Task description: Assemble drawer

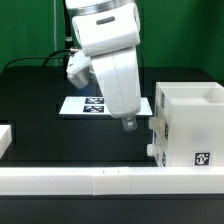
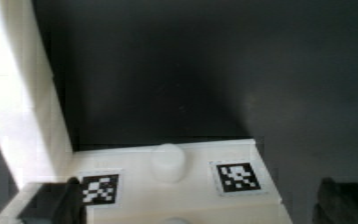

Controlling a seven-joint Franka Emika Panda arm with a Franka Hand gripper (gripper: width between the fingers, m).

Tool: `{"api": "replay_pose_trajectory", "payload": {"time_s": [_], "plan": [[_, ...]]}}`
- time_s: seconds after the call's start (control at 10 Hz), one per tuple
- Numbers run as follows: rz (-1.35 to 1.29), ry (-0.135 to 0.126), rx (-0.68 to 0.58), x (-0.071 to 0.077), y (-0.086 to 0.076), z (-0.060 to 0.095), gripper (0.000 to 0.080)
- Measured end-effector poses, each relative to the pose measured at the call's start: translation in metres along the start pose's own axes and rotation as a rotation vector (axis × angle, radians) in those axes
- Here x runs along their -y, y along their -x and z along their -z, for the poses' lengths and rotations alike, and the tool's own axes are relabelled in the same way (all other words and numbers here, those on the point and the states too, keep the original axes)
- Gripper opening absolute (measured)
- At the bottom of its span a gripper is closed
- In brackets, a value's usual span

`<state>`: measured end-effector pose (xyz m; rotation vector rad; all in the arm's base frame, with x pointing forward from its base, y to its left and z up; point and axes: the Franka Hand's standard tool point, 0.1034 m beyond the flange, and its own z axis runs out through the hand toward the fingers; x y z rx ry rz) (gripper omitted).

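The tall white housing [image 1: 190, 125] stands at the exterior view's right, a tag on its near face. Knobbed white drawers are set into its left side. In the wrist view this side [image 2: 167, 185] shows two square tags and a rounded knob [image 2: 167, 160] between them. My gripper [image 1: 128, 123] hangs just left of the housing, right by the drawers. In the wrist view my gripper [image 2: 197, 203] is open, its dark fingers [image 2: 51, 203] on either side of the drawers. I cannot tell whether they touch them.
The marker board [image 1: 88, 103] lies on the black table behind the arm. The low white border rail [image 1: 90, 180] runs along the front and shows in the wrist view [image 2: 25, 90]. Another white part [image 1: 5, 138] sits at the exterior view's left edge, cut off.
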<state>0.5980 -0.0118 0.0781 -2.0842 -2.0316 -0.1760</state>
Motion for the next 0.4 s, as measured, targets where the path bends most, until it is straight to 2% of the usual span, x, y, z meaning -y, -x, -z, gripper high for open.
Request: {"api": "replay_pose_trajectory", "payload": {"time_s": [0.4], "plan": [[-0.001,-0.001,-0.001,0.0003,0.0007,-0.0007,0.0649]]}}
